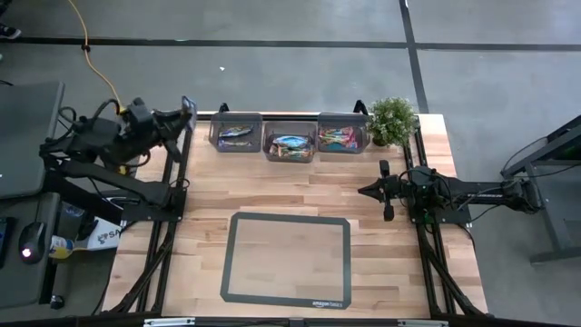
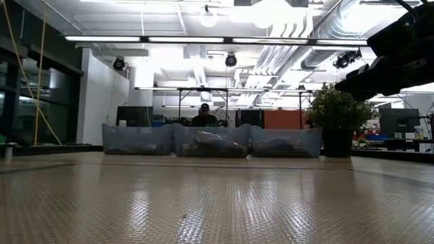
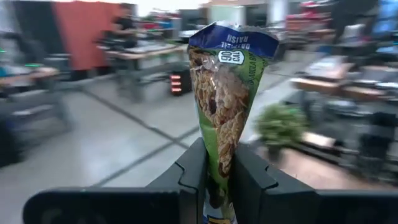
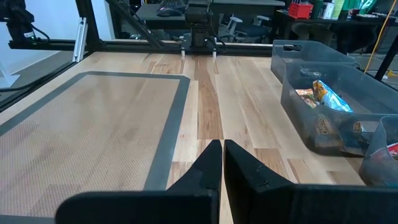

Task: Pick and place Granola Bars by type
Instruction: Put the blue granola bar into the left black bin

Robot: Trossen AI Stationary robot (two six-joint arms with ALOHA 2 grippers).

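**Last bar riding high, bins waiting**

At the upper left of the high view, the left pincer [image 1: 188,107] is hanging off the tabletop's [image 1: 300,195] back-left corner, clamping the lower end of an oatmeal-raisin granola bar [image 3: 229,106] in a green and blue wrapper; its wrist view shows the bar standing upright between the fingers [image 3: 194,174]. Moving right along the upper edge, three clear bins are sitting side by side: the left bin [image 1: 235,133], the middle bin [image 1: 290,141] and the right bin [image 1: 342,133], each already holding wrapped bars. A small potted plant [image 1: 392,119] is standing just beside the right bin. The grey mat [image 1: 287,258] at lower centre is lying bare. At centre right, the right pincer [image 1: 388,191] is waiting over the tabletop, fingers pressed together on nothing.

The risk, as I judge it, is that the slick wrapper is pinched only near one end, so the bar may pivot or slip during the swing. Releasing over the wrong bin would also mix the types.
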